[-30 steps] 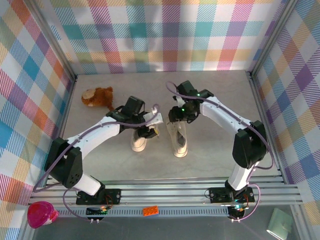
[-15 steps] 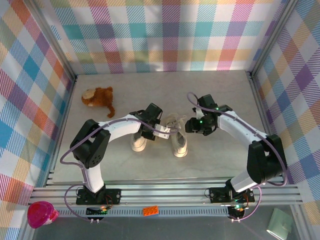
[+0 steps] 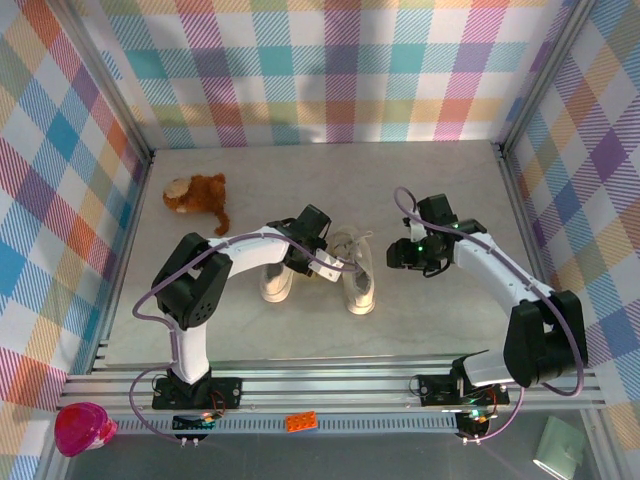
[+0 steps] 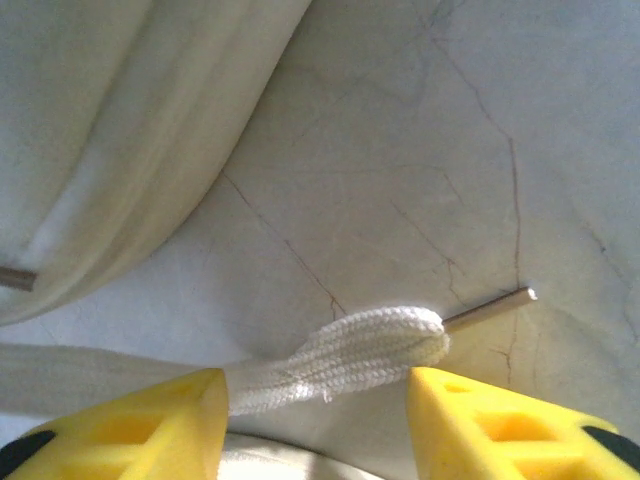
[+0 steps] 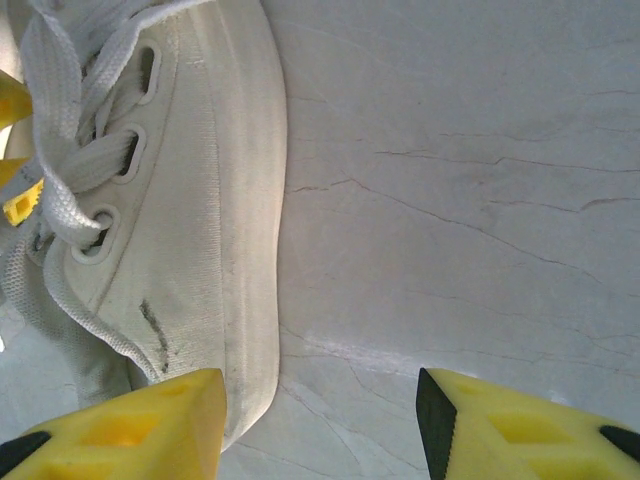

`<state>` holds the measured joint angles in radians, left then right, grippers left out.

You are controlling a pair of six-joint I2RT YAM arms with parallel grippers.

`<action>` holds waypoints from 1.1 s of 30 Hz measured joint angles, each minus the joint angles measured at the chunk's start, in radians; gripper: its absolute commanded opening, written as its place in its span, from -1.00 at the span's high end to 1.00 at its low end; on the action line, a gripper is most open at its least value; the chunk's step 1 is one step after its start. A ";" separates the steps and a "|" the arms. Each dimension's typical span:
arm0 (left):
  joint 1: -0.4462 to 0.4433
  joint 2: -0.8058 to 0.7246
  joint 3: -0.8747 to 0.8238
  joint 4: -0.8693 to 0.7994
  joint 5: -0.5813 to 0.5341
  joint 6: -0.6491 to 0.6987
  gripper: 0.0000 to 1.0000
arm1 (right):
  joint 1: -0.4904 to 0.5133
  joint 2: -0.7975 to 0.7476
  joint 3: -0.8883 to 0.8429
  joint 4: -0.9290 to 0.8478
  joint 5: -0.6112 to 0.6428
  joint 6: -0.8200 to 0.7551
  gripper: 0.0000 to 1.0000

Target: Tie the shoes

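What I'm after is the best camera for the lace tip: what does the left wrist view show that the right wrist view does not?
Left wrist, not right wrist: a free lace end with its aglet, between the fingers of the open left tool. Right wrist, not left wrist: a shoe with eyelets, threaded lacing and a dark scuff, beside the open right tool. Both: the cracked pale table, cream canvas, yellow fingertips apart.

Upper left of the top view: brown plush toy (image 3: 195, 195) lying on the grey marbled tabletop (image 3: 430, 180). Lower left corner: pink rounded object (image 3: 83, 427). Bottom centre, on the aluminium rail (image 3: 380, 421): orange toy brick (image 3: 300, 421). Behind: plaid walls (image 3: 330, 70).
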<state>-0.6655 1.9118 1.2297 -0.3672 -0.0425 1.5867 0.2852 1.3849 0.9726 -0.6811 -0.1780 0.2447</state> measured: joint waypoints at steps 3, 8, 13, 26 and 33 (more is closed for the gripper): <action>0.000 0.013 0.012 -0.016 0.007 0.009 -0.02 | -0.011 -0.013 -0.006 0.000 -0.001 -0.008 -0.08; -0.005 0.029 0.039 -0.073 0.018 0.005 0.29 | -0.019 -0.041 -0.012 -0.001 -0.007 -0.023 -0.10; -0.026 0.032 0.042 -0.131 0.012 -0.020 1.00 | -0.031 -0.072 -0.024 0.000 -0.008 -0.025 -0.09; -0.098 -0.040 0.000 -0.198 0.116 -0.235 1.00 | -0.035 -0.087 -0.032 0.000 -0.055 -0.021 -0.08; -0.098 -0.171 -0.066 -0.202 0.151 -0.283 1.00 | -0.035 -0.087 -0.040 0.015 -0.104 0.002 -0.05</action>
<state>-0.7631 1.7412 1.1641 -0.5694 0.1085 1.3037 0.2497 1.2984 0.9325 -0.6659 -0.2821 0.2466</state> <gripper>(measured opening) 0.060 0.532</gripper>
